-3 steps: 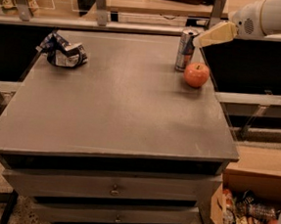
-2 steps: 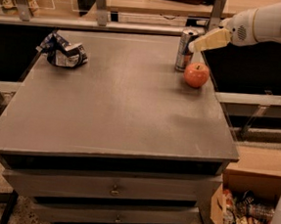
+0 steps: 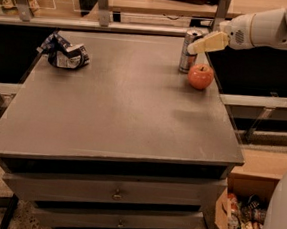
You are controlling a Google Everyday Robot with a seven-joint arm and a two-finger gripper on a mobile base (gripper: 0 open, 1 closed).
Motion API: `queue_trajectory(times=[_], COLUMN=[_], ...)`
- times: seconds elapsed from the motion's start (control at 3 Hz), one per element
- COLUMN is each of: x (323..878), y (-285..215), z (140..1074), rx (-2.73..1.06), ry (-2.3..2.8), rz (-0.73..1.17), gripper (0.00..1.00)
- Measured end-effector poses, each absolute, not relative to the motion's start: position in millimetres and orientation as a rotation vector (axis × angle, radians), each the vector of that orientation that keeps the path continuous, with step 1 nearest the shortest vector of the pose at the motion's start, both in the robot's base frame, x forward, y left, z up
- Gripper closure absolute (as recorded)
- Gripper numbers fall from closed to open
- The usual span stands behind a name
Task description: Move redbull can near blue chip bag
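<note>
- Silver redbull can (image 3: 187, 60) stands upright near the back right corner of the desk (image 3: 124, 110), close to the right edge.
- Red apple (image 3: 200, 76) sits just beside the can, on its front-right side.
- Crumpled blue chip bag (image 3: 64, 53) lies near the back left corner, well apart from the can.
- My claw (image 3: 199, 45) hangs over the right edge, at the can's upper part; released or clenched, I cannot tell.

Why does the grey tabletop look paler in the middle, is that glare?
Camera view: soft, dim light; the table shows a faint pale sheen across its middle, no hard glare. Same view: the apple and redbull can cast only small dark shadows at their bases; the blue chip bag catches small highlights; the cream end effector, by the can's top, is brightly lit.
</note>
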State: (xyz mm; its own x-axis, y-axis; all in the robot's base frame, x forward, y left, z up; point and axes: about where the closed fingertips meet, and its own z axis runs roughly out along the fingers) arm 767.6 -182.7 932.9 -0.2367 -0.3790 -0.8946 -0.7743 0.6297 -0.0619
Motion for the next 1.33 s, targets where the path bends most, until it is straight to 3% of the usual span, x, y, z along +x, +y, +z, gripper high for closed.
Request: queue_trajectory(times=[0.33, 1.0, 1.33], x=[775, 783, 785], y=[-172, -157, -151], z=[923, 906, 903], rx=[-0.936, -0.968, -0.998], ry=[1.843, 1.850, 1.869], rz=[0.535, 0.578, 0.557], gripper=[0.00, 0.40, 0.46])
